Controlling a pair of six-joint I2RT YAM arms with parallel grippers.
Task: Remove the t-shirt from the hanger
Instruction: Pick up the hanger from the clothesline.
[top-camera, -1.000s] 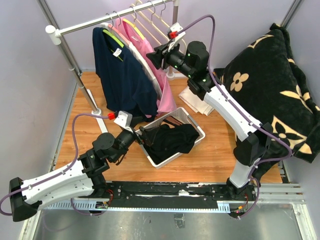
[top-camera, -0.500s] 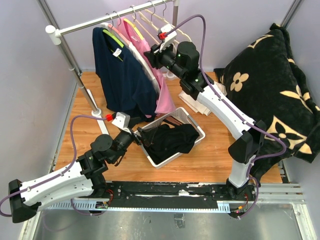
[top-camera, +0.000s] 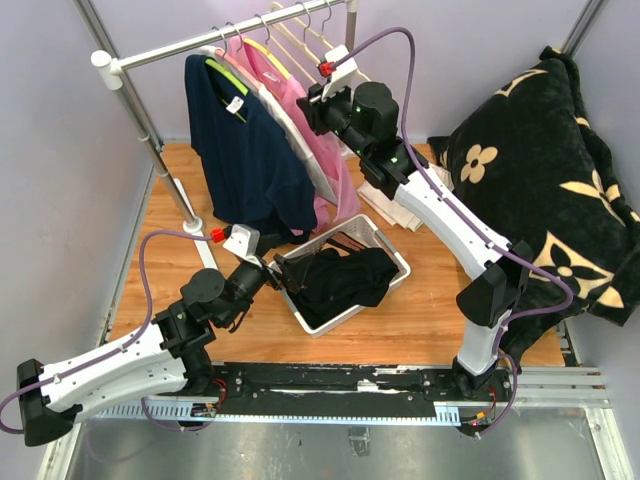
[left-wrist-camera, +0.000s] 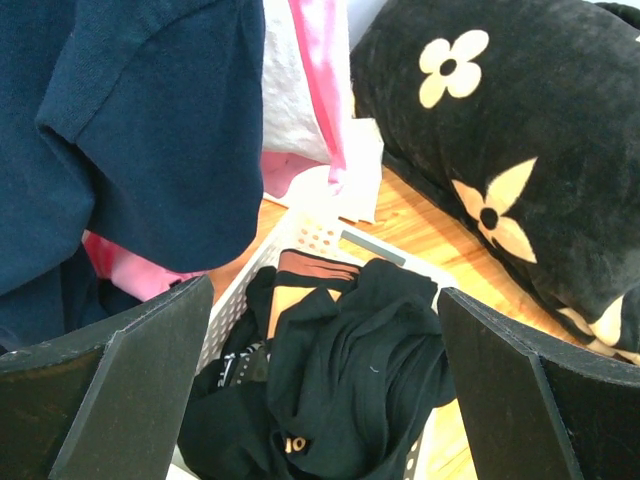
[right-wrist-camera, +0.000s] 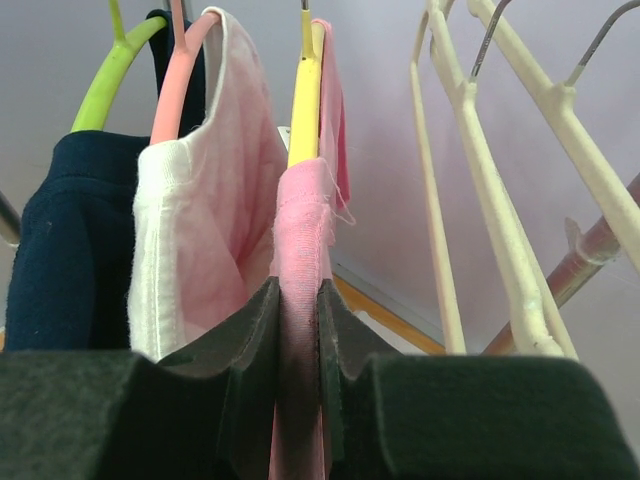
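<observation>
The pink t-shirt hangs on a yellow hanger from the rail. My right gripper is up at its shoulder. In the right wrist view the pads are shut on the pink t-shirt just below the yellow hanger, with the fabric pinched between them at the right gripper. My left gripper stands wide open low over the white basket, nothing between its fingers. In the left wrist view, black clothes lie in the basket below the left gripper.
A navy shirt on a green hanger and a pale shirt on a pink hanger hang left of the pink one. Empty cream hangers hang to its right. A black flowered cushion fills the right side. Folded white cloth lies behind the basket.
My right gripper moved left onto the pink t-shirt's shoulder and closed on it. The shirt's lower part swung slightly right. The left arm shifted a little left early on, staying open.
</observation>
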